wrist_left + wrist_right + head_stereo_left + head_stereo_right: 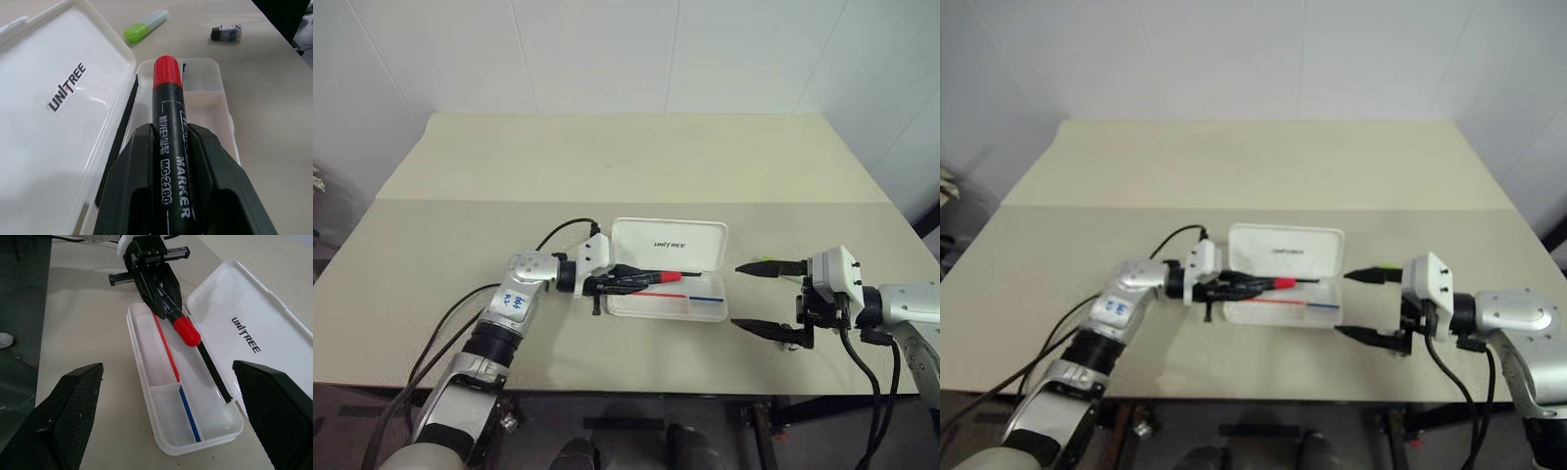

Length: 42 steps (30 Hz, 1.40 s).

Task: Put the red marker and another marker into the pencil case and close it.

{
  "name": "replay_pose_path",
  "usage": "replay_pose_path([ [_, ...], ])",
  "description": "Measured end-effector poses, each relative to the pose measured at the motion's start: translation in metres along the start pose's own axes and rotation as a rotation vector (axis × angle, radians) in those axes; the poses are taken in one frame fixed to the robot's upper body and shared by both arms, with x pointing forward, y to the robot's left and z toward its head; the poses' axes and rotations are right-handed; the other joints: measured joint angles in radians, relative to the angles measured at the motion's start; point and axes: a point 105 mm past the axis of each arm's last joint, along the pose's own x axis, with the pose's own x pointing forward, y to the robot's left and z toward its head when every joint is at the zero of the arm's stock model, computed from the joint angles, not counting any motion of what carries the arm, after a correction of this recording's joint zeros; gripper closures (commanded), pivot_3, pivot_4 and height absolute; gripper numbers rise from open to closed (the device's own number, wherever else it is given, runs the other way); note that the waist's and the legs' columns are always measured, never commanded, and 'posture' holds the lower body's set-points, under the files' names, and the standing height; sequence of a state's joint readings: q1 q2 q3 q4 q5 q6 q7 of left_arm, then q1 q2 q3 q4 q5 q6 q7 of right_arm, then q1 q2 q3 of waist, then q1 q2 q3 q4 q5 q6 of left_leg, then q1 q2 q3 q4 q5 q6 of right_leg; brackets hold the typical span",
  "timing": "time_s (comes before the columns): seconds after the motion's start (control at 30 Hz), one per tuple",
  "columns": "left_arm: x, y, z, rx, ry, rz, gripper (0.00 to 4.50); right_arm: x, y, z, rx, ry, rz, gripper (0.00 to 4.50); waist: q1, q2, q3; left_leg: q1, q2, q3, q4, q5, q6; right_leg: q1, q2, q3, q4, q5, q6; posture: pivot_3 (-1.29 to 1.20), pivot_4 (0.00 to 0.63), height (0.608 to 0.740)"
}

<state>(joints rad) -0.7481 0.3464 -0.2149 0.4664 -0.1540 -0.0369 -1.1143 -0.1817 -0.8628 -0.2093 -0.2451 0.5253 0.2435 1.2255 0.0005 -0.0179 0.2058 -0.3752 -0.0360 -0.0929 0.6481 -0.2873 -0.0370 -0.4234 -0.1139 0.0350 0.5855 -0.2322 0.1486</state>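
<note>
While the case (668,266) lies open near the middle of the table (607,166), its lid (669,243) tipped back on the far side with the black lettering showing, the left gripper (631,280) reaches in from the case's left end, clenched on the red marker (658,278). That marker points level along the tray, red cap leading, and hangs over the compartment with the red stripe; whether it touches the tray I cannot tell. Off the case's right end, the right gripper (762,297) hovers with its fingers spread wide, grasping nothing. Just beyond it, the green marker (145,26) lies on the table near the case's right end, and a small dark object (226,33) rests close by.
</note>
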Motion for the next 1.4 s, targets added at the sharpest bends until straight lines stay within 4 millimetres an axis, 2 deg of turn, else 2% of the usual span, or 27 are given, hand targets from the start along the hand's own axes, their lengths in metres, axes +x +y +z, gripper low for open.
replay_pose_path([
  [0.23,0.018,0.003,-0.001,-0.008,0.002,-0.017,3.88,-0.001,0.003,0.002,0.001,-0.001,-0.035,0.0,0.003,0.0,0.0,0.0,0.0,0.0,0.0,0.0,0.0,0.0,0.0,0.0,0.0,0.0,0.0,0.0,0.15,0.74],
  [0.53,0.03,0.007,0.0,-0.018,0.016,-0.034,3.88,0.001,0.006,0.007,-0.016,-0.011,-0.07,0.0,0.002,0.0,0.0,0.0,0.0,0.0,0.0,0.0,0.001,0.001,0.0,0.0,-0.001,0.0,0.0,0.0,0.15,0.74],
  [0.9,0.039,0.009,0.006,-0.014,-0.002,-0.044,0.14,0.003,0.008,0.011,-0.021,-0.027,-0.085,0.0,0.002,0.0,0.0,0.0,0.0,0.0,0.0,0.0,0.001,0.001,0.0,0.0,-0.001,0.0,0.001,0.0,0.15,0.74],
  [1.1,0.039,0.002,0.02,-0.023,-0.063,-0.113,0.05,0.004,0.006,0.013,-0.023,-0.035,-0.09,0.0,0.002,0.0,0.0,0.0,0.0,0.0,0.0,0.0,0.001,0.001,0.0,0.0,-0.001,0.0,0.001,0.0,0.15,0.74],
  [1.2,0.034,-0.005,0.034,-0.014,-0.122,-0.16,0.05,-0.001,-0.007,0.01,0.005,-0.036,-0.124,0.0,-0.002,0.0,0.0,0.0,0.0,0.0,0.0,0.0,0.001,0.001,0.0,0.0,-0.001,0.0,0.001,0.0,0.15,0.74],
  [1.3,0.021,-0.011,0.039,-0.02,-0.145,-0.187,0.05,-0.009,-0.021,-0.003,0.063,-0.019,-0.165,0.0,-0.003,0.0,0.0,0.001,0.0,0.0,0.0,0.0,0.001,0.001,0.0,0.0,0.0,0.0,0.001,0.0,0.15,0.74],
  [1.4,-0.002,-0.015,0.038,-0.026,-0.15,-0.183,0.05,-0.027,-0.041,-0.019,0.105,0.044,-0.21,0.0,-0.005,0.0,0.0,0.001,0.0,0.0,0.0,0.0,0.001,0.001,0.0,0.001,0.0,0.0,0.0,0.0,0.15,0.74],
])
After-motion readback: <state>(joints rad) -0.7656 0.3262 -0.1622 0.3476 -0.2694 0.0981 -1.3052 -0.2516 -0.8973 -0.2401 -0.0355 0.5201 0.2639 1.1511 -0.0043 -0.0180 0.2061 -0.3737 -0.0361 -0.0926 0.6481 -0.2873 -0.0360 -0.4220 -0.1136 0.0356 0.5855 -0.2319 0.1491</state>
